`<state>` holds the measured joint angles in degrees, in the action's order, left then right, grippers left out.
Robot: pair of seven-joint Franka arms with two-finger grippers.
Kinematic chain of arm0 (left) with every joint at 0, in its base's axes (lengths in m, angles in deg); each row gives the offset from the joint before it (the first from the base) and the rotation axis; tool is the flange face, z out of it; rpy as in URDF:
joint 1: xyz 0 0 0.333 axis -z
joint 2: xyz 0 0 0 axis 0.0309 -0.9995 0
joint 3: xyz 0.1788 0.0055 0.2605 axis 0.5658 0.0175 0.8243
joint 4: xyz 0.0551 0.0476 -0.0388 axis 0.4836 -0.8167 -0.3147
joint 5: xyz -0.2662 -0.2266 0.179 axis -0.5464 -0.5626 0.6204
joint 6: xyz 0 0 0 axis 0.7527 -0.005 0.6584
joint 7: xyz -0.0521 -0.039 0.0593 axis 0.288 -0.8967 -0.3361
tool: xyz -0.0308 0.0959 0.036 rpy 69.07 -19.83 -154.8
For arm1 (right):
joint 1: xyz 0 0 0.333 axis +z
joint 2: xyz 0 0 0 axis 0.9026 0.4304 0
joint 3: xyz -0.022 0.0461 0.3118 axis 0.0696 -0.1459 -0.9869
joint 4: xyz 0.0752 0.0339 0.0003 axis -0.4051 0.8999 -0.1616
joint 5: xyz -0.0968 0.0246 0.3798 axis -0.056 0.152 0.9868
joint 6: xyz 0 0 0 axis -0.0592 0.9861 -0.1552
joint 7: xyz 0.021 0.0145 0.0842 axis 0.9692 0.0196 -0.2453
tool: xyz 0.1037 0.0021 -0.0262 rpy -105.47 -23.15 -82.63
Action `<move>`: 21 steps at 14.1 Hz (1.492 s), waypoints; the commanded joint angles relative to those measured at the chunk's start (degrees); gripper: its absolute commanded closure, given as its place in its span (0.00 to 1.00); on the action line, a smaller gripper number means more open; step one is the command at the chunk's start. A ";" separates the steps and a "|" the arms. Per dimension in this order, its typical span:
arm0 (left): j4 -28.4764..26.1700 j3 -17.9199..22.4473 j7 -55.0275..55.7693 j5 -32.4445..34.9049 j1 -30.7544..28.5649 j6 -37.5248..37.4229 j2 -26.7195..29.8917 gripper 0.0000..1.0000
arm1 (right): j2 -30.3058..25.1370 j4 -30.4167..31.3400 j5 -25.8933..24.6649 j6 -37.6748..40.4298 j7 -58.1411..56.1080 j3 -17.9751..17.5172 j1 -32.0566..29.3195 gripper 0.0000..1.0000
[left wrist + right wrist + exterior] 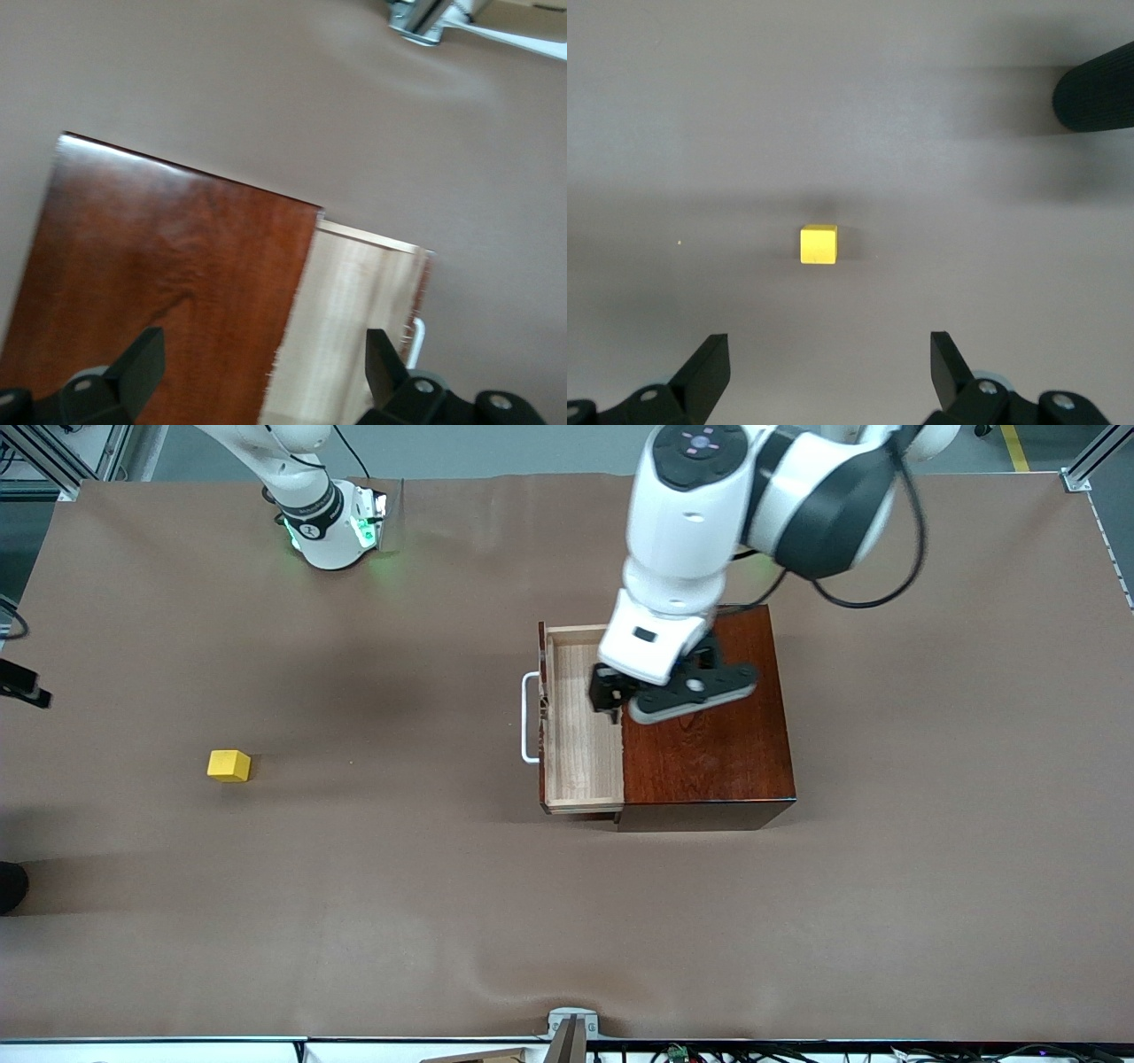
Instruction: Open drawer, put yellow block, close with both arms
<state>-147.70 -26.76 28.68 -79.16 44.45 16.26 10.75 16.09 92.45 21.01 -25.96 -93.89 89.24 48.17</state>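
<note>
In the front view's middle, drawer [583, 731] stands open, open left gripper [611, 704] above it. Open right gripper [824, 372], over block [819, 244], should descend centred, jaws straddling it squarely.

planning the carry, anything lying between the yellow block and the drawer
Nothing: in the front view only bare brown table cover runs from the yellow block to the drawer handle.

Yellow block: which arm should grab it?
Right. Its open pincer hangs over the yellow block, with nothing held. The left pincer, also open, is over the open drawer.
</note>
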 commanded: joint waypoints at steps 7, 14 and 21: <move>-12.40 -0.59 -10.93 0.09 -8.57 -2.50 10.28 0.00 | 5.06 23.42 -0.29 -30.64 4.19 -0.39 2.89 0.00; -19.35 -0.68 -20.86 0.09 -15.25 -2.41 15.64 0.00 | 13.86 28.94 -0.38 -44.87 -1.35 -0.39 2.89 0.00; -26.12 -0.76 -30.52 -0.08 -21.49 -2.15 21.44 0.00 | 17.73 29.39 -0.47 -45.06 -3.02 -0.22 2.19 0.00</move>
<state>-169.75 -26.86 1.59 -79.16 25.26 13.65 28.32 33.49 121.36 20.94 -70.49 -96.22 89.06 50.90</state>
